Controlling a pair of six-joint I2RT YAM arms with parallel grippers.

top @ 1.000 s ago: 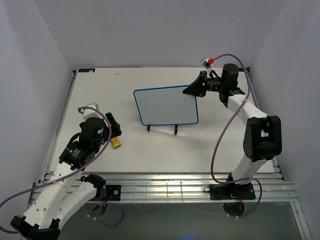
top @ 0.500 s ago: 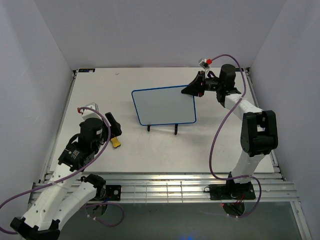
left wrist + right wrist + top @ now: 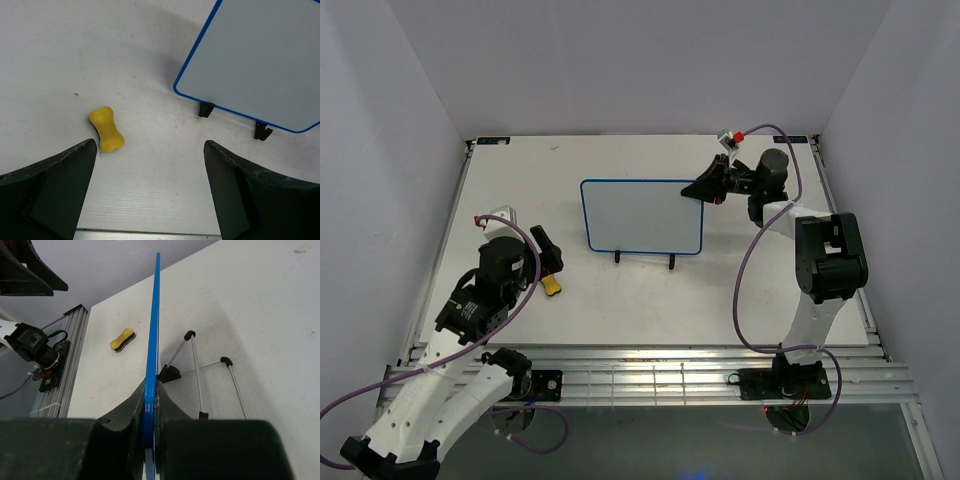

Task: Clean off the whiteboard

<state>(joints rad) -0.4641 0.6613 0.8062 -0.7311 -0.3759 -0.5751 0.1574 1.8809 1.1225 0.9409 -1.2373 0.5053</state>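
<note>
The whiteboard (image 3: 642, 216), white with a blue frame and two black feet, stands upright mid-table; its face shows no writing. My right gripper (image 3: 704, 190) is shut on its upper right edge; in the right wrist view the blue frame (image 3: 151, 340) runs edge-on between my closed fingers (image 3: 131, 405). The board also shows in the left wrist view (image 3: 260, 60). The yellow bone-shaped eraser (image 3: 552, 285) lies on the table left of the board, also seen in the left wrist view (image 3: 106, 129) and right wrist view (image 3: 123, 339). My left gripper (image 3: 150, 165) is open and empty, hovering just right of the eraser.
The board's thin wire stand legs (image 3: 197, 375) reach out behind it. Enclosure walls ring the table (image 3: 620, 300). An aluminium rail (image 3: 650, 380) runs along the near edge.
My right gripper has swung the whiteboard's right side, turning the board from skewed to square-on and shifting it slightly left. The left arm has barely moved.
</note>
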